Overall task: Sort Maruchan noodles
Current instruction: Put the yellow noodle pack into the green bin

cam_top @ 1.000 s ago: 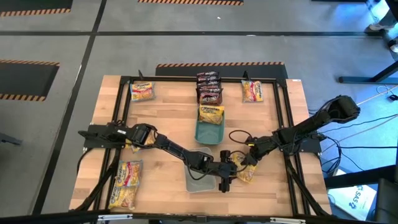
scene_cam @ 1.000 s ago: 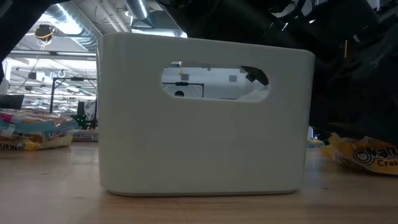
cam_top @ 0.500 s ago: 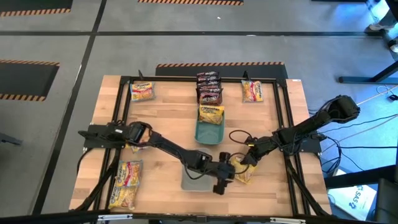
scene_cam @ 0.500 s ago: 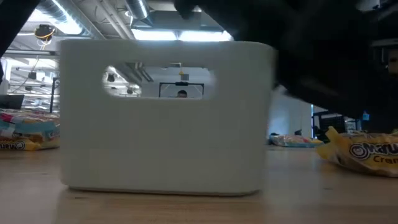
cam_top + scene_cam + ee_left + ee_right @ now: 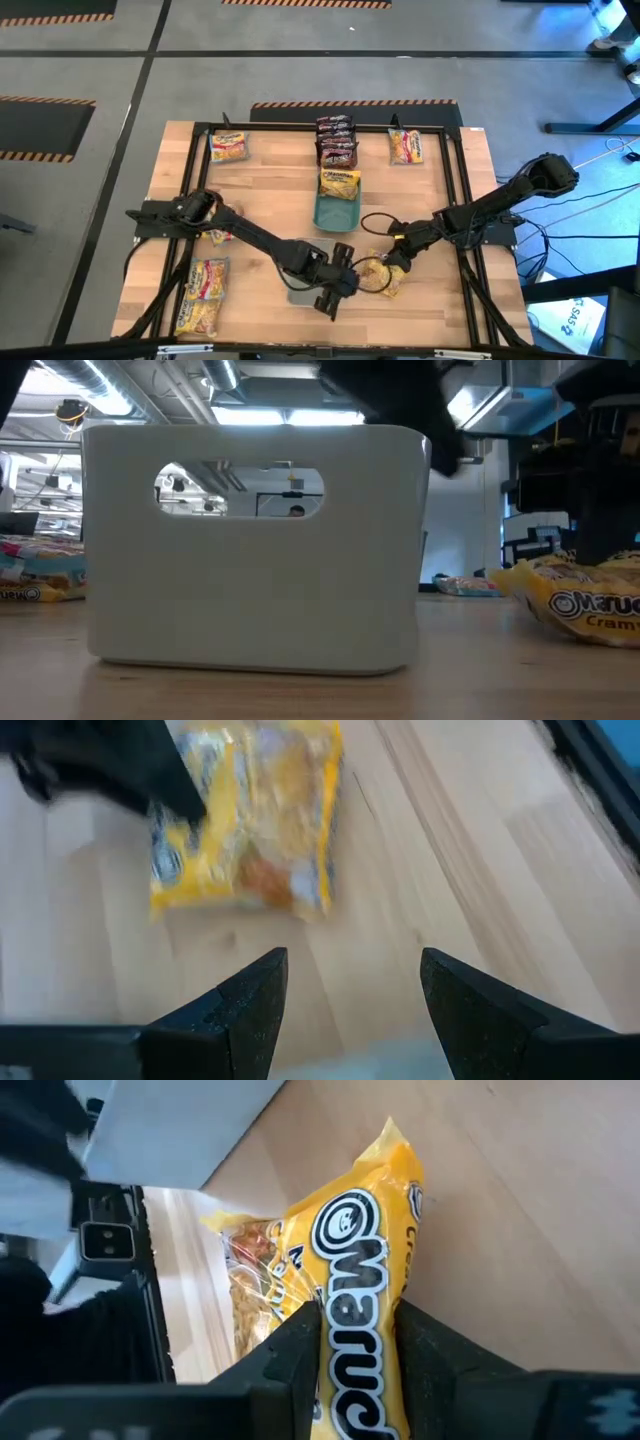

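Observation:
A yellow Maruchan packet (image 5: 378,276) lies right of the pale grey tray (image 5: 300,287) near the table's near edge. My right gripper (image 5: 397,262) is shut on it; the right wrist view shows the packet (image 5: 352,1280) running forward between the fingers. My left gripper (image 5: 350,990) is open and hovers by the grey tray's right end (image 5: 335,292), with the same packet (image 5: 250,820) ahead of it. A second yellow packet (image 5: 340,184) rests on the teal tray's far end (image 5: 336,215). The low view has the grey tray (image 5: 250,550) in front and the held packet (image 5: 585,605) to its right. My right gripper pinches the yellow packet between its two fingers (image 5: 290,1355), at the packet's right-hand end (image 5: 355,1350). It comes slanting down from the table's right side. The packet's underside (image 5: 590,635) lies on the table, and its top is bunched up.
Dark red-brown packets (image 5: 337,140) are stacked at the far edge, with pale packets left (image 5: 229,148) and right (image 5: 405,147) of them. More pale packets (image 5: 203,295) lie near the left front corner. A black frame (image 5: 455,190) borders the work area. Another packet lies partly under my left arm near the table's middle left.
My left gripper has moved toward the table's left and a little nearer. The grey tray has slid left along the table with it. My right gripper has drawn the yellow packet slightly left, staying shut on it.

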Action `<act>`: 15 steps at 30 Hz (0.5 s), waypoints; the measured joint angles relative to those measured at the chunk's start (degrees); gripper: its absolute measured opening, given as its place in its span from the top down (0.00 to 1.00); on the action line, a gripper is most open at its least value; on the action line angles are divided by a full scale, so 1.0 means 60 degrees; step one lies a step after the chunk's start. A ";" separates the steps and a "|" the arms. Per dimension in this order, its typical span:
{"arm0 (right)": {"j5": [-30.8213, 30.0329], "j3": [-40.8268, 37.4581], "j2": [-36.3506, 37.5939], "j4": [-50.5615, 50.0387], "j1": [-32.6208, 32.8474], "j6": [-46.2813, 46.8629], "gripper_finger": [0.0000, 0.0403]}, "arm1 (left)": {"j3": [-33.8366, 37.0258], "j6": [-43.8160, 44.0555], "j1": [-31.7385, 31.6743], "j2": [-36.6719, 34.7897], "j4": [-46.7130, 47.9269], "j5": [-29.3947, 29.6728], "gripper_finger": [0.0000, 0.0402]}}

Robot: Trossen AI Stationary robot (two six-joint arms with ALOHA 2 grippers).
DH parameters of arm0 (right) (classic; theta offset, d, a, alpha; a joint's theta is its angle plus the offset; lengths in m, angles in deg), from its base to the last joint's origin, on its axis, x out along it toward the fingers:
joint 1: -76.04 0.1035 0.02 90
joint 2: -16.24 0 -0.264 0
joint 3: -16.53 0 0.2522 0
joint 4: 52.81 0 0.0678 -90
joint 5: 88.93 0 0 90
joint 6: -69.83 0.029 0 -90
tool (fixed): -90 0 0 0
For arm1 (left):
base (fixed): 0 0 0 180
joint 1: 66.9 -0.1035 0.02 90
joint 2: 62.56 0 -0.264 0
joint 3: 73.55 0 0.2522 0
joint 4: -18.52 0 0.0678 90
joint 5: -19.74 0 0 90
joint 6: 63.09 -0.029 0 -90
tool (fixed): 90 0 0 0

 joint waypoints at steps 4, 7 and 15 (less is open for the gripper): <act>-0.0079 0.0368 0.0154 -0.0594 0.0000 -0.0463 0.75 | 0.0020 0.0372 0.0320 -0.0340 0.1050 0.0679 0.44; -0.0282 0.0607 0.0308 -0.1002 0.0000 -0.0605 0.75 | 0.0662 0.0607 0.0605 -0.0856 0.1133 0.1521 0.44; -0.0604 0.1031 0.0621 -0.1497 -0.0004 -0.0813 0.78 | 0.4864 0.1954 0.0877 -0.3911 -0.1605 0.2098 0.44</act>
